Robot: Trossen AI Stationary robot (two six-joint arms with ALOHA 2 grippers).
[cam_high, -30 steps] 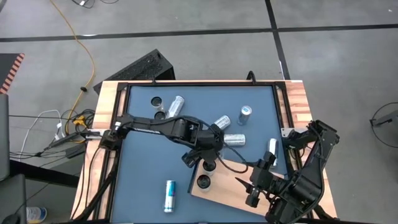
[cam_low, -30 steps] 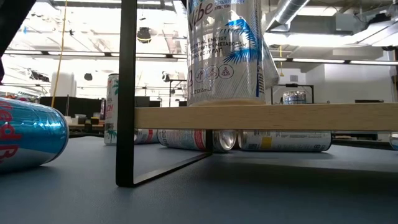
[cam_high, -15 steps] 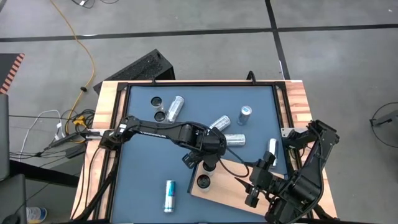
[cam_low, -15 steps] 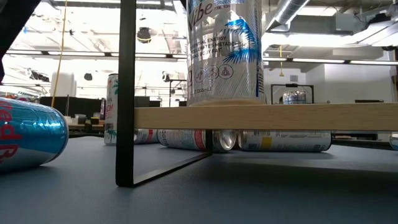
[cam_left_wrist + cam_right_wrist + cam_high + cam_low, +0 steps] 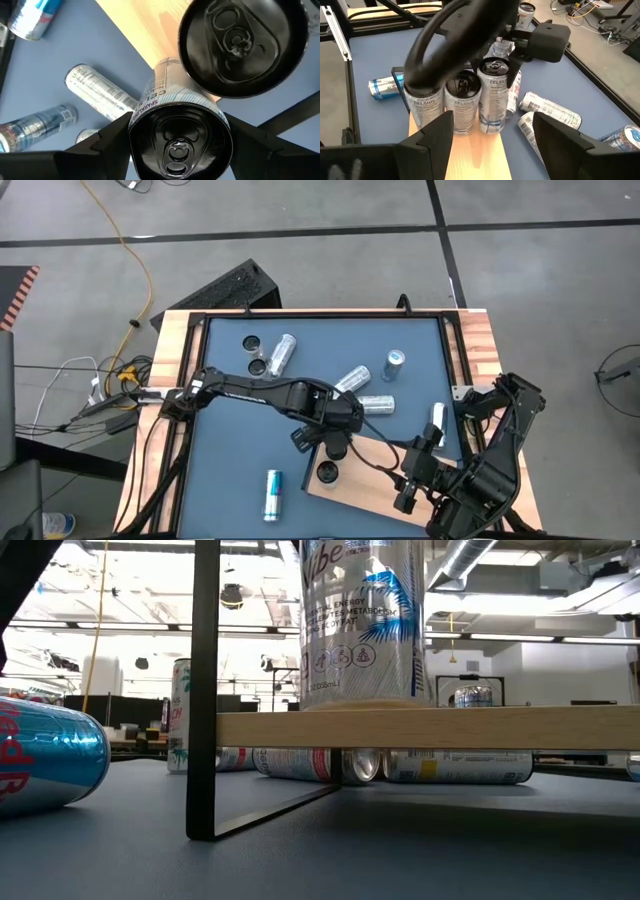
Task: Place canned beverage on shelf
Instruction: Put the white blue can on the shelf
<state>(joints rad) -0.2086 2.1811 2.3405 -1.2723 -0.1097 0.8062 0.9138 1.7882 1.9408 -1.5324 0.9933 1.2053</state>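
The left gripper reaches from the table's left side to the far-left corner of the shelf and holds a can upright between its two fingers, one pressed to each side of the can's body just below the black lid. In the right wrist view this held can stands on the light wooden board, close beside a second upright can, with a third in the same row partly hidden behind the left arm. The shelf lies at a slant on the blue-grey table, toward its near right part; in the low view it is a wooden edge raised on a thin black frame. The right gripper waits over the shelf's right part, its fingers spread wide and holding nothing. Loose cans lie on the table: a blue one near the front and silver ones beyond the shelf.
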